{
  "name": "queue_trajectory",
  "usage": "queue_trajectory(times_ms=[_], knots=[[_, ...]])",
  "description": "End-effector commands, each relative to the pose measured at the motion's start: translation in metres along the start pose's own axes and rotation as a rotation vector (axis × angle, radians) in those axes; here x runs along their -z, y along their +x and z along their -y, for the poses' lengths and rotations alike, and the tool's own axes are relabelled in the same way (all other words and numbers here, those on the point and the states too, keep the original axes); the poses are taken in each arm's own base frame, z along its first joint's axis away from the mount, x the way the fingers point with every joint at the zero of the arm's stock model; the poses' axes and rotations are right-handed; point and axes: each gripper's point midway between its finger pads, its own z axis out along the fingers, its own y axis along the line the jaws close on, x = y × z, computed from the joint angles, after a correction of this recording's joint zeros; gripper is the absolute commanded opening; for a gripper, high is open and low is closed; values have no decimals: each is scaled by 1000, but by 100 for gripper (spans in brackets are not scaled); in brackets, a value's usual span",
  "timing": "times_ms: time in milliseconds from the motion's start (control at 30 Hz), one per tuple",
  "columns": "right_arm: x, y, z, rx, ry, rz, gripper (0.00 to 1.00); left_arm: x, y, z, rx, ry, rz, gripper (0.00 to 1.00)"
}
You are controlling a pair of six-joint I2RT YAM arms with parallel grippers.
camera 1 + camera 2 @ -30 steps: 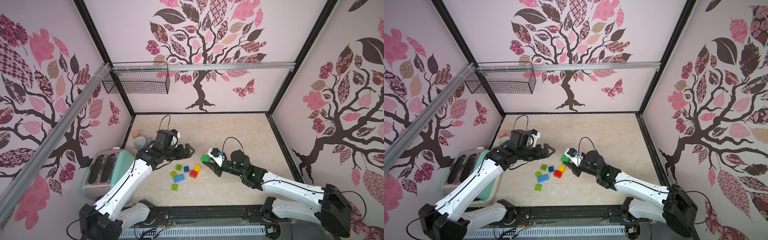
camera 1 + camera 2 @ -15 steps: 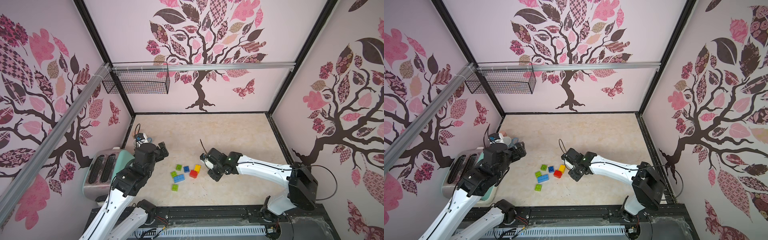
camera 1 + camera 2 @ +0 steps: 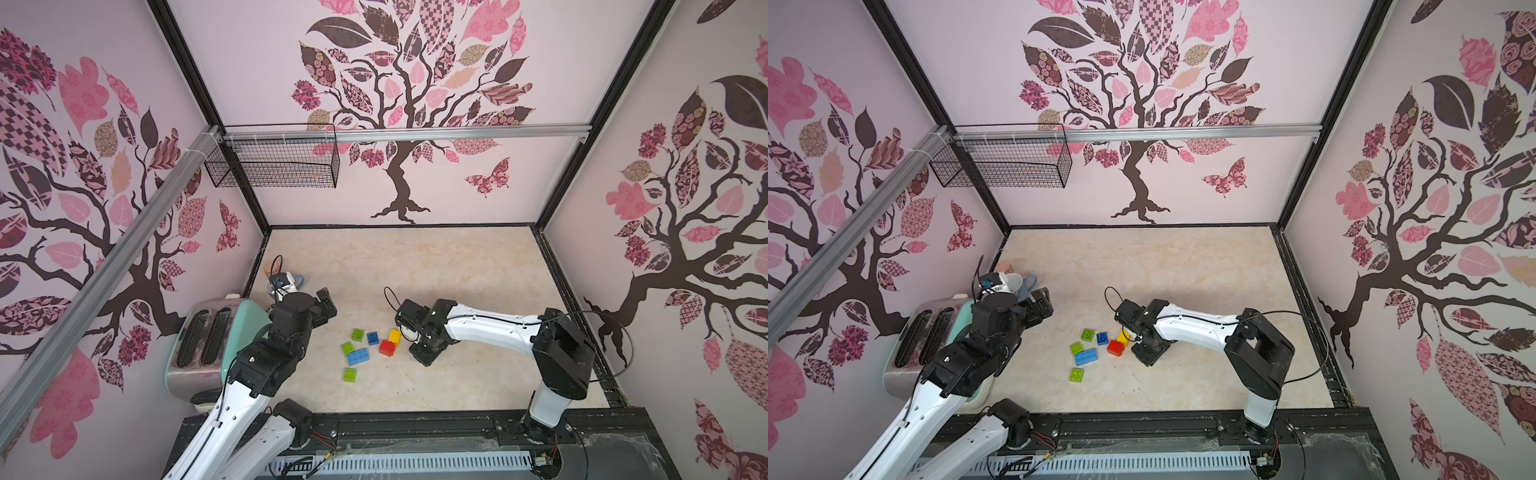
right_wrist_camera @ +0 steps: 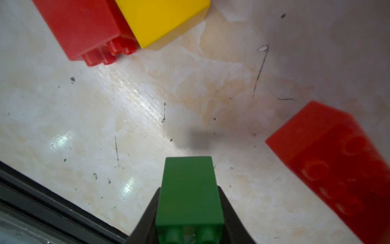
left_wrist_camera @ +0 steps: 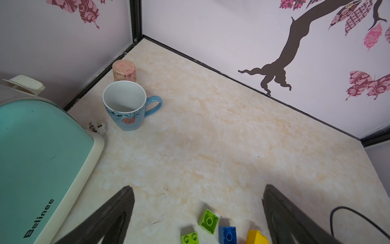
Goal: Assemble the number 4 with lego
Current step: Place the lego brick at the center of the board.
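Left gripper (image 3: 327, 306) spread wide, empty, beside mint-green metal toaster (image 3: 208, 336) at left. Loose studded plastic lego bricks (image 3: 358, 356), lime, blue, red, yellow, lay mid-table, near side. Just right of them, right gripper (image 4: 188, 211) pinched a dark green plastic brick (image 4: 190, 186)

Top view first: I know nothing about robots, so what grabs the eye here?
A scatter of bright lego bricks lies between the white left arm and right arm. The right claw grips a dark green brick, shown in its wrist view. A mint toaster sits at the left edge.
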Motion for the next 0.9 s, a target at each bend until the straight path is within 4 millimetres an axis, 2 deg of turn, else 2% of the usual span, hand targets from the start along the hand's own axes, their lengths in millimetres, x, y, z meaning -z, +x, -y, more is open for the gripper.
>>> queue_trajectory(times_ms=[0, 200, 267, 333, 400, 533, 700, 800, 867], knots=[[-8, 2, -1, -15, 28, -49, 7, -3, 7, 4, -18, 12, -47, 98], [-21, 3, -3, -16, 34, -74, 18, -3, 8, 7, 11, 38, -39, 98], [-22, 3, -4, -17, 29, -75, 30, -3, 9, 7, 10, 40, -37, 98], [-18, 1, -7, -16, 17, -61, 40, -6, 12, 9, -5, 48, -46, 98], [-12, -2, -8, -19, 7, -36, 47, -11, 16, 2, 1, -2, -51, 98], [-1, -7, -10, -17, -10, 7, 57, -22, 29, -12, -14, -122, -114, 98], [30, -8, -11, -19, -39, 79, 64, -33, 43, -14, -59, -181, -199, 98], [62, -11, -14, -5, -73, 184, 69, -37, 52, -16, -49, -202, -229, 98], [90, -16, -15, -1, -101, 304, 72, -38, 57, -8, -49, -145, -240, 98]])
